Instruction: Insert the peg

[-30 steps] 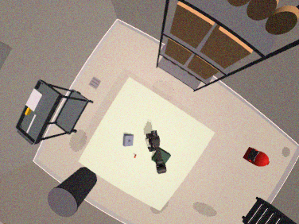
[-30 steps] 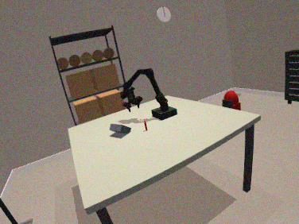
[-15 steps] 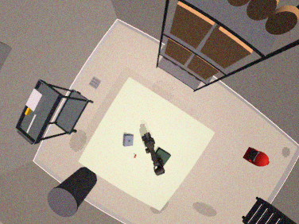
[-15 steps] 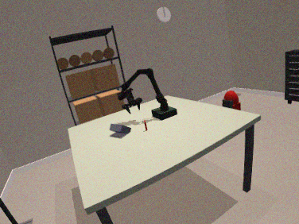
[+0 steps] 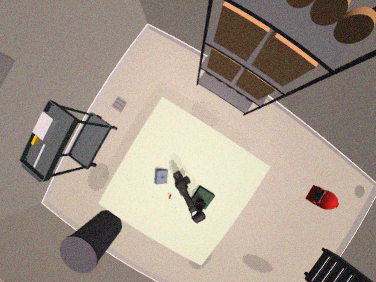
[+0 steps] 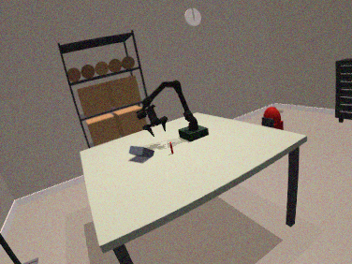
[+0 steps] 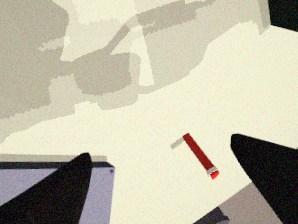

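The peg (image 5: 169, 196) (image 6: 171, 148) (image 7: 199, 151) is thin and dark red, with a light grey band and a bright red end. It stands upright on the table (image 5: 150, 125) (image 6: 197, 178). The sloped panel (image 5: 158, 173) (image 6: 141, 151) (image 7: 102, 190) is a blue-grey block with one small dark hole, seen in the top view. In the wrist view the left finger covers part of the panel and the hole is hidden. My gripper (image 6: 158, 133) (image 7: 162, 149) is open and empty above the table. In the wrist view the peg appears between the fingertips, nearer the right one.
The arm's dark green base (image 5: 205, 194) (image 6: 194, 133) sits on the table. The arm's shadow falls across the tabletop. A shelf rack (image 6: 105, 95), a black cylinder (image 5: 90, 242), a wheeled cart (image 5: 52, 137) and a red object (image 5: 327, 199) (image 6: 272, 117) are off the table.
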Controlling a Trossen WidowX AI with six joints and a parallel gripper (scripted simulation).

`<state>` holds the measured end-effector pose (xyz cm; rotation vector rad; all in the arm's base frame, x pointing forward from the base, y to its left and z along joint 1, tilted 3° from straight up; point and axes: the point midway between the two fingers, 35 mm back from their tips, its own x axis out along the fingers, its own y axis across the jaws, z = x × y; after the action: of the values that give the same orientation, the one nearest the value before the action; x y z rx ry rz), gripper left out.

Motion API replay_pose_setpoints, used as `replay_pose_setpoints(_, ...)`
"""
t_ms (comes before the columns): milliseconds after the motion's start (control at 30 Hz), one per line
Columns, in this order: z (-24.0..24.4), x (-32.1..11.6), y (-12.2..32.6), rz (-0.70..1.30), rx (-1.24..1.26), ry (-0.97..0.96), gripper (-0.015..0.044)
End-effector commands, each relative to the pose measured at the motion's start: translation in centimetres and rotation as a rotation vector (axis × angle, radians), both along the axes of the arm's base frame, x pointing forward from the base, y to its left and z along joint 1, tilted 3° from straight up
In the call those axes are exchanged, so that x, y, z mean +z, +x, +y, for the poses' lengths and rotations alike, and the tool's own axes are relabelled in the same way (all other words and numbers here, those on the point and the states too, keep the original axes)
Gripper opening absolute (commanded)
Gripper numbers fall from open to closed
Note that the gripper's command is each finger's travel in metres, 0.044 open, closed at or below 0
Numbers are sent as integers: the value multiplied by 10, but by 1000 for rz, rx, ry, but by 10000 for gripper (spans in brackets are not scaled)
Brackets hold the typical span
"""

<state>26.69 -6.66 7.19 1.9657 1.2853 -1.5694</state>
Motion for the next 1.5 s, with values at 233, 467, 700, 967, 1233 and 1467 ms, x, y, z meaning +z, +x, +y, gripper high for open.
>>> replay_pose_setpoints(233,27,-1,7,21,75,-71,440)
replay_pose_setpoints(467,45,-2,11,26,123,-116,440)
replay_pose_setpoints(700,63,-2,13,24,170,-163,440)
replay_pose_setpoints(967,85,-1,14,15,222,-215,440)
replay_pose_setpoints(1233,106,0,14,-2,271,-264,440)
replay_pose_setpoints(1467,125,1,13,-22,311,-305,440)
